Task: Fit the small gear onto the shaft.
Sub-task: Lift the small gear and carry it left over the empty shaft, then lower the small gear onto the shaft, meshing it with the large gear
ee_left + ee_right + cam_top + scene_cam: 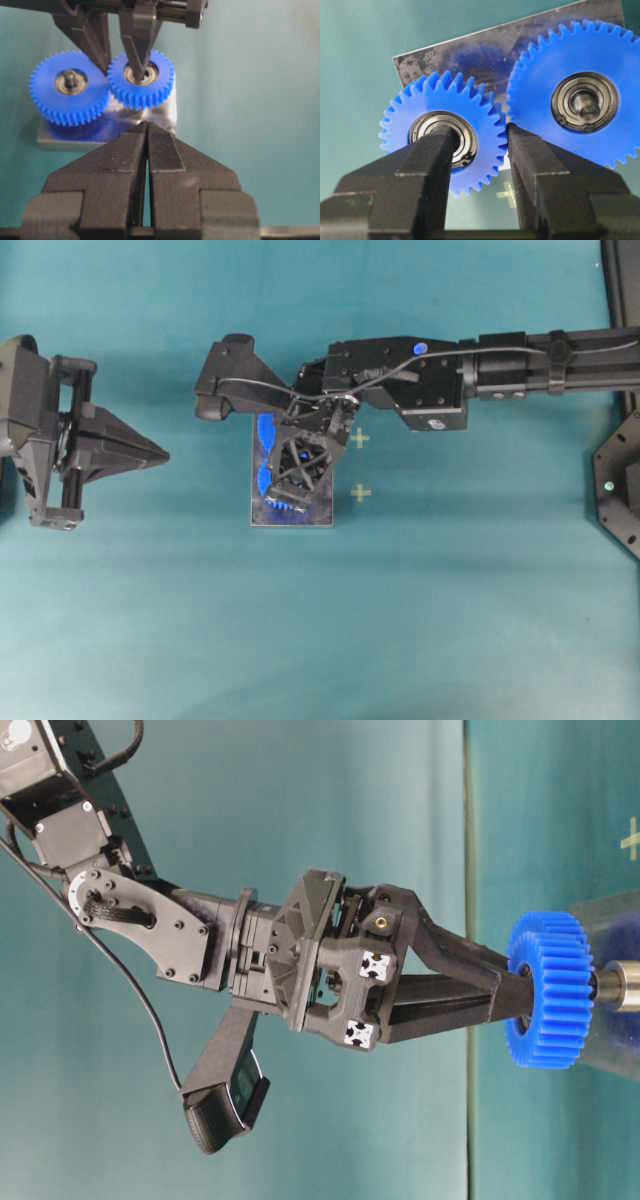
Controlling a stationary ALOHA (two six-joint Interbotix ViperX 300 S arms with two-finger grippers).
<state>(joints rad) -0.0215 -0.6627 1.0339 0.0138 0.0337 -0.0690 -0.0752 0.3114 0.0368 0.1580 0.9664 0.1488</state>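
Observation:
The small gear (445, 150), bright blue with a silver bearing ring, is over the dark plate (470, 50) beside the larger blue gear (580, 95). My right gripper (480, 132) is shut on it, one finger in its hub and the other on its rim between the two gears. The shaft is hidden behind that finger here; in the table-level view a silvery post (618, 986) shows in line beyond the gear (548, 990). In the left wrist view the small gear (142, 82) stands level with the larger gear (67, 90). My left gripper (146, 125) is shut and empty, well left of the plate (320, 515).
Two pale cross marks (359, 438) lie on the teal table just right of the plate. Dark equipment (620, 490) stands at the right edge. The left arm (60, 445) rests at the left edge.

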